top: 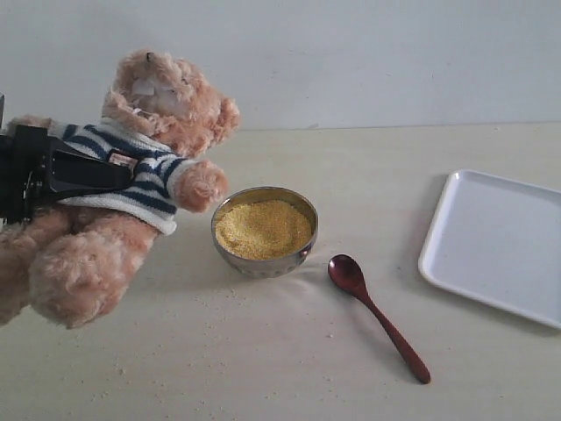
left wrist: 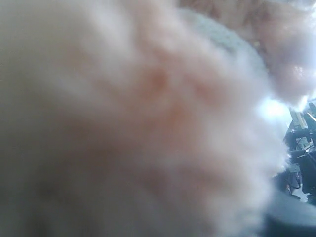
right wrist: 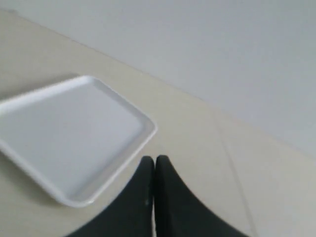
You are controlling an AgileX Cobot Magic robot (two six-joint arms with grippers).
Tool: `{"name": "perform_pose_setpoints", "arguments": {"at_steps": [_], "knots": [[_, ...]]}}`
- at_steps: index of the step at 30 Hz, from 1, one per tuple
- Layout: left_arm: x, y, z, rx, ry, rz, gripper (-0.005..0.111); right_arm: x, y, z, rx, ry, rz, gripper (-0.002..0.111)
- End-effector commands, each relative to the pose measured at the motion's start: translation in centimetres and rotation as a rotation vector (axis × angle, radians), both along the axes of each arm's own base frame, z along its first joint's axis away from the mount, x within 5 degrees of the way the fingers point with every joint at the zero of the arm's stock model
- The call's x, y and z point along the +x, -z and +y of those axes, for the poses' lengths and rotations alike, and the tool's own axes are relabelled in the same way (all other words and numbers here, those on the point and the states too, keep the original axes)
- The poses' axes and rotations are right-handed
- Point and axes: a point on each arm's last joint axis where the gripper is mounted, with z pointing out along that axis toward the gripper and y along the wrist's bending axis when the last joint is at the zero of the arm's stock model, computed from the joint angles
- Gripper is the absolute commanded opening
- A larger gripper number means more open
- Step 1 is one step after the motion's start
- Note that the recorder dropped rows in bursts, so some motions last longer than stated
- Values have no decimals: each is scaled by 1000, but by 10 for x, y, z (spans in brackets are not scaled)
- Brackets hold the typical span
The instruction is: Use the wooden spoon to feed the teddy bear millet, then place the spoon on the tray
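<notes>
One teddy bear (top: 131,175) at left, one metal bowl (top: 263,263) mid-scene, one mound of millet (top: 263,228), one wooden spoon (top: 386,326) nearer, one tray (top: 495,241) at right.

Tray (top: 491,246) shared, left wrist seemingly against bear (left wrist: 123,123)

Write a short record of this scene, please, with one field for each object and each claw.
teddy bear: tilted, one paw close to the metal bowl
left claw: closed on the teddy bear's striped body
millet: mound inside the metal bowl
wooden spoon: lying on the table, right of the bowl, not touching it, not held
tray: at the right, nothing on its visible part
right claw: shut, empty, near a corner of the tray
</notes>
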Motion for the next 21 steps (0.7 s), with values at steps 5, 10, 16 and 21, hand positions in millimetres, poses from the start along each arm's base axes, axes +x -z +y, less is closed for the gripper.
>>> {"name": "perform_pose_setpoints", "arguments": {"at_steps": [5, 10, 16, 21], "knots": [[1, -6, 0, -43, -16, -21, 5, 1, -19, 13, -104, -150, -200, 0], [-3, -2, 0, 30, 54, -66, 5, -3, -32, 33, 14, -368, -359, 0], [-5, -1, 0, 64, 100, -113, 5, -14, -50, 48, 571, -608, -458, 0], [-6, -5, -2, 29, 105, -118, 5, -18, -54, 52, 664, -677, -474, 0]]}}
